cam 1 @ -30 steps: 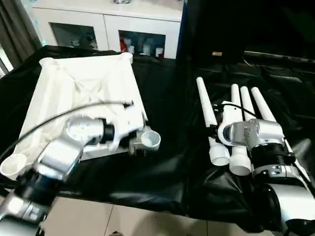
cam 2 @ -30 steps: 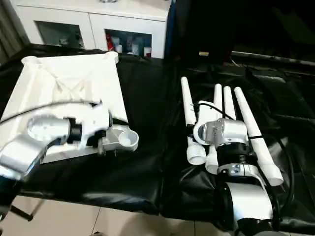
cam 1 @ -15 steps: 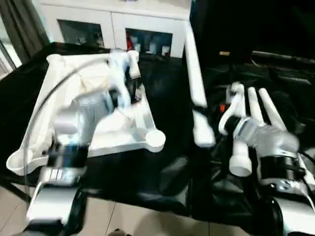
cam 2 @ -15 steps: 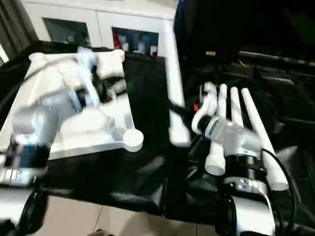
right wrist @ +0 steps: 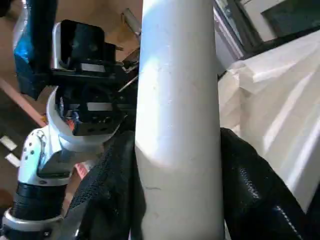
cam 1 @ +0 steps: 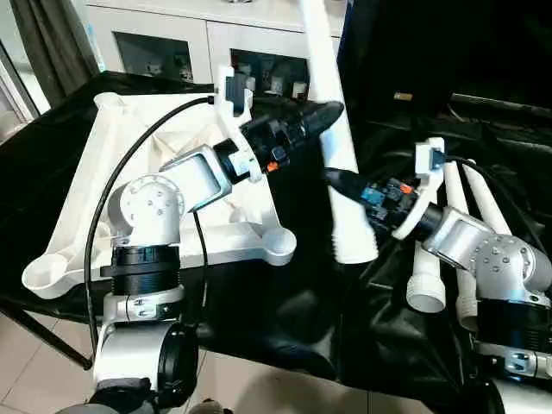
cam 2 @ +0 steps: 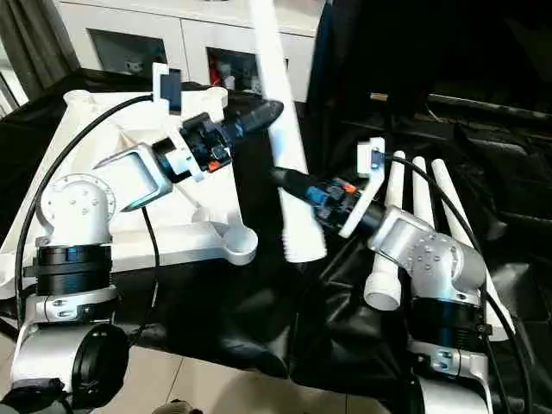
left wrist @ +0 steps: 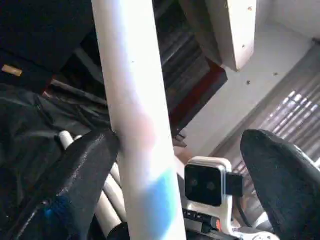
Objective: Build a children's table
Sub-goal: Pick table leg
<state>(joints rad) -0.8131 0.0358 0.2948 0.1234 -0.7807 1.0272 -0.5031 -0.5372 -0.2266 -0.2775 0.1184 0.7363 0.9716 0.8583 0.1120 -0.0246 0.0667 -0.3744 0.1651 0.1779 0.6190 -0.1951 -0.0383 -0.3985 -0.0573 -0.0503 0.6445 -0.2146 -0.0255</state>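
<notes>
The children's table top (cam 1: 82, 185) lies upside down on the black cloth at the left, with a round corner socket (cam 1: 280, 247) toward me. My right gripper (cam 1: 341, 178) is shut on one white leg (cam 1: 332, 147), which it holds nearly upright with its wide end (cam 2: 301, 246) above the cloth. In the right wrist view both fingers (right wrist: 112, 192) clamp the leg (right wrist: 177, 100). My left gripper (cam 1: 315, 116) is open and reaches the leg higher up. The leg (left wrist: 135, 115) stands between its spread fingers (left wrist: 85, 185), against one of them. Three more legs (cam 1: 427, 276) lie at the right.
A white cabinet with glass doors (cam 1: 172, 47) stands behind the table. Black cloth (cam 1: 293, 319) covers the work surface, and its front edge drops to a tiled floor. A black cable (cam 1: 129, 172) loops over the table top from my left arm.
My right gripper has lifted one leg out of the row and stood it upright between the arms. My left arm swung up from the table top's near corner to that leg.
</notes>
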